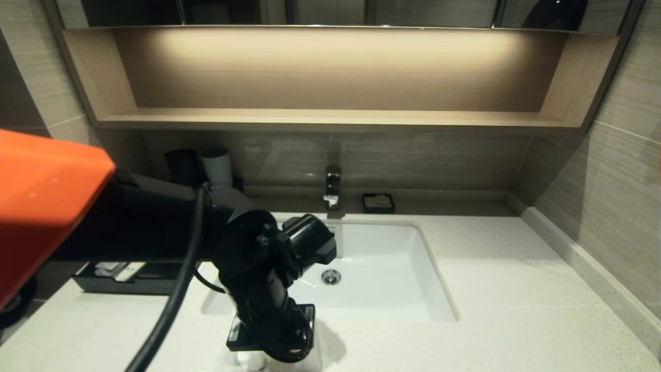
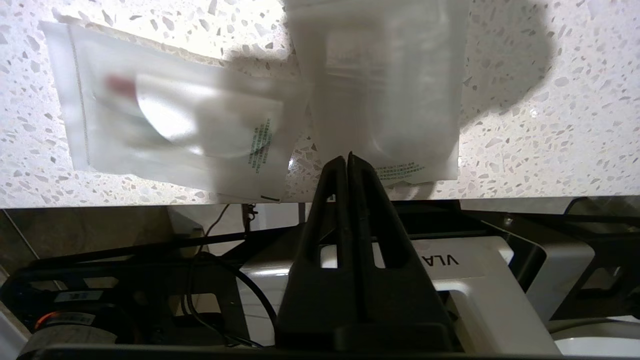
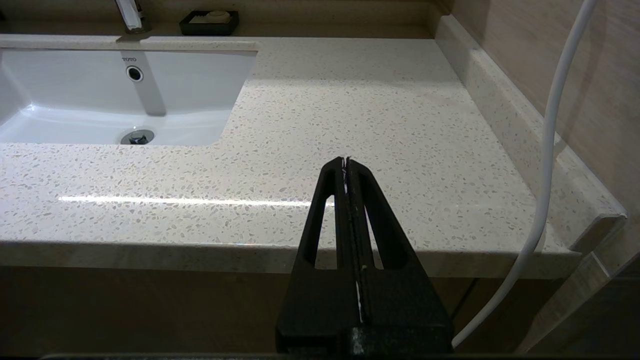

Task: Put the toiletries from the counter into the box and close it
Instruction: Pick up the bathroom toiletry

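Observation:
My left gripper [image 2: 347, 159] points down at the front edge of the counter [image 1: 516, 289], shut over the near edge of a clear packet [image 2: 385, 90], one of the toiletries. That packet is blurred and lies on the stone. A second packet [image 2: 175, 130], with a white round disc inside, lies flat beside it. The black box [image 1: 129, 279] sits at the far left of the counter, partly hidden behind my left arm, with pale items showing in it. My right gripper [image 3: 346, 160] is shut and empty, off the counter's front right edge.
The white sink [image 1: 382, 258] is set into the middle of the counter, with the faucet [image 1: 333, 186] behind it. A small black soap dish [image 1: 378, 202] and two cups [image 1: 199, 165] stand along the back wall. A wooden shelf [image 1: 330, 119] hangs above.

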Robot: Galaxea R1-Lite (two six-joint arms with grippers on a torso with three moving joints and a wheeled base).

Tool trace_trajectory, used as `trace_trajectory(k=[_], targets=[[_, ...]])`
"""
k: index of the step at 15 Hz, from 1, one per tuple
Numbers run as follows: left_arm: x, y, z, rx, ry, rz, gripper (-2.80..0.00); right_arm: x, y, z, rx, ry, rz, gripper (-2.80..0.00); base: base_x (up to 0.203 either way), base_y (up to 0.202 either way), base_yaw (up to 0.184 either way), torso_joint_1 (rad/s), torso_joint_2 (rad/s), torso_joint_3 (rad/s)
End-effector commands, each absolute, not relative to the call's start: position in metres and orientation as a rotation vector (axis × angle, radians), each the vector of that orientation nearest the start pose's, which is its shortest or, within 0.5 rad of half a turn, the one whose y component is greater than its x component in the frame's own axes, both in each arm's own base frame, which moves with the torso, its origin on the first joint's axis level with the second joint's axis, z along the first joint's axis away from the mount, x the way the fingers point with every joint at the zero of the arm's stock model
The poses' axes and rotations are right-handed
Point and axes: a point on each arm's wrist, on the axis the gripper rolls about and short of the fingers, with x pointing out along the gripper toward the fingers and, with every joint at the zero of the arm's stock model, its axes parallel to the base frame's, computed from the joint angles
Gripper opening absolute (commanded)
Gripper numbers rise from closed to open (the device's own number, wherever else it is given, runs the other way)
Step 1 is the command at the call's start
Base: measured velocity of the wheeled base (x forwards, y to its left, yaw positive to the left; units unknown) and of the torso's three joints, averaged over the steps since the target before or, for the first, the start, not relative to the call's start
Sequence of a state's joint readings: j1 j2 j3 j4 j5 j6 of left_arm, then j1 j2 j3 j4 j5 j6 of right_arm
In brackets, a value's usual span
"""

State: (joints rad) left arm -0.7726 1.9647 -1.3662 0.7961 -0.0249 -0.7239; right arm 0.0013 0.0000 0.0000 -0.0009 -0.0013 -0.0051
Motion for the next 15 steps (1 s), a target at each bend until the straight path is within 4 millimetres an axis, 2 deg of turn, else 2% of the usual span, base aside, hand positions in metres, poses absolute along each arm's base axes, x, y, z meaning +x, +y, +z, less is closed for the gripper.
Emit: trace_trajectory(k=[1, 7, 15], targets=[[0.227, -0.225, 0.138, -0.045, 1.464, -0.155, 0.00, -0.023, 0.000, 0.075, -0.006, 0.000, 0.000, -2.80, 0.000, 0.000, 0.000, 0.000, 0.00, 0.000], [0.220, -0.231, 0.136, 0.060, 1.464, -0.238, 0.00, -0.023, 0.000, 0.075, -0.006, 0.000, 0.000, -2.80, 0.000, 0.000, 0.000, 0.000, 0.00, 0.000], [0.225, -0.236, 0.127, 0.131, 1.468, -0.279, 0.00, -0.023, 0.000, 0.075, -0.005, 0.000, 0.000, -2.80, 0.000, 0.000, 0.000, 0.000, 0.00, 0.000]])
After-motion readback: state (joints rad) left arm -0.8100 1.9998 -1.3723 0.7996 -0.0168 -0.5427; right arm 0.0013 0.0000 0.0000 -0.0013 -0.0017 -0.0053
